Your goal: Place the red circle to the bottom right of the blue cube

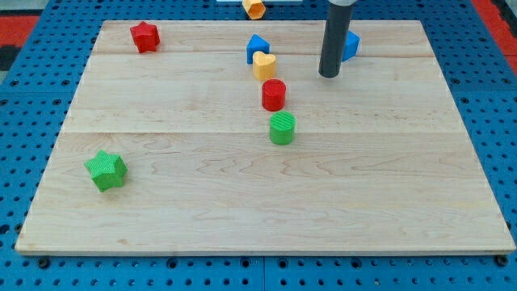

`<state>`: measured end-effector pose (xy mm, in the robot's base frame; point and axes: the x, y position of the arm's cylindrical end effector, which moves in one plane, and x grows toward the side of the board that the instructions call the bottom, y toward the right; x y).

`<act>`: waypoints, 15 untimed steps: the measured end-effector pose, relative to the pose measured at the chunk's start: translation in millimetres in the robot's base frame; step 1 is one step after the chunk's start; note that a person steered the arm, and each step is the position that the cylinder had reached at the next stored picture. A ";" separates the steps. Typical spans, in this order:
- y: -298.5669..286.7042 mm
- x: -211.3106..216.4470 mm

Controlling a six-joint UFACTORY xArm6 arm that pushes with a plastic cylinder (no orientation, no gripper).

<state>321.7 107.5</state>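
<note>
The red circle point(274, 94) stands near the board's upper middle. The blue cube point(350, 45) sits at the view's upper right, partly hidden behind the rod. My tip point(329, 75) rests on the board just below and left of the blue cube, and to the upper right of the red circle, with a clear gap between tip and circle. A yellow heart-shaped block point(264, 65) sits just above and left of the red circle. A green circle point(282, 128) stands just below the red circle.
A blue block point(256, 47) of unclear shape sits above the yellow heart. A red star point(145, 36) is at the top left. A green star point(106, 170) is at the lower left. An orange block point(254, 8) lies beyond the board's top edge.
</note>
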 end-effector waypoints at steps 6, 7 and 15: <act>-101.5 80.8; -170.4 79.1; 86.8 10.3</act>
<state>332.0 194.3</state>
